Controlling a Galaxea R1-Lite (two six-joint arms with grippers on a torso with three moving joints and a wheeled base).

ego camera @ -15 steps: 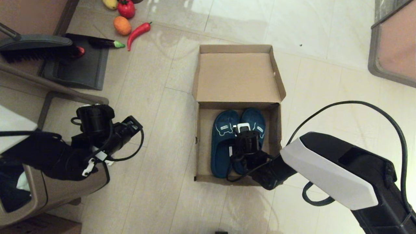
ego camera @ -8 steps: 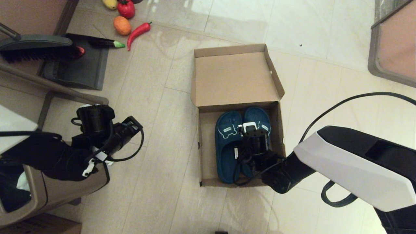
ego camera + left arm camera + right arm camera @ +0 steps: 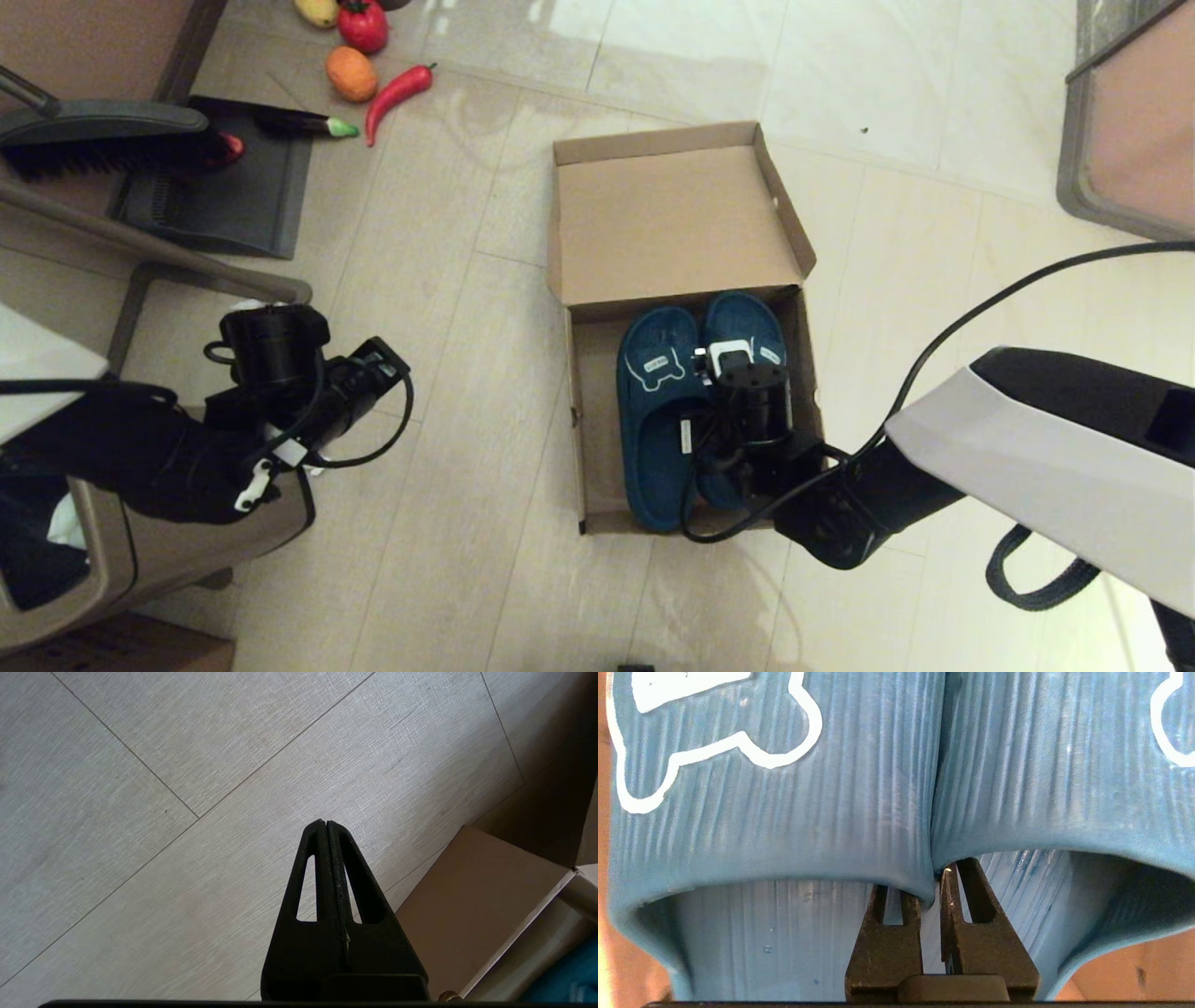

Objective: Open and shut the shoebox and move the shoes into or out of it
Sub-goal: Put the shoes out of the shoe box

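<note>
Closed, empty fingers mark the left gripper [image 3: 325, 826], which hangs over the pale tiled floor [image 3: 448, 392] beside a taupe bin [image 3: 187, 546], well apart from the shoebox [image 3: 686, 224].

Beyond that gripper, toward the far left of the room, lie a black brush [image 3: 103, 140] on a dark dustpan [image 3: 219, 201] and some toy produce: an orange fruit [image 3: 351, 74], a tomato [image 3: 362, 25], a red chili [image 3: 400, 89].

Centre: the shoebox sits open on the floor, its lid folded back flat on the far side. Inside, the shoes [image 3: 695, 392] are being lifted side by side, toes toward the lid.

The right gripper [image 3: 930, 891] reaches down into the box from the near right. Its jaws are pinched on the two straps where they meet, one finger under each strap's inner edge (the wrist view shows the white logo outlines just beyond the fingertips). The box walls stand close around the gripper.

A framed panel [image 3: 1134, 121] stands at the far right.
</note>
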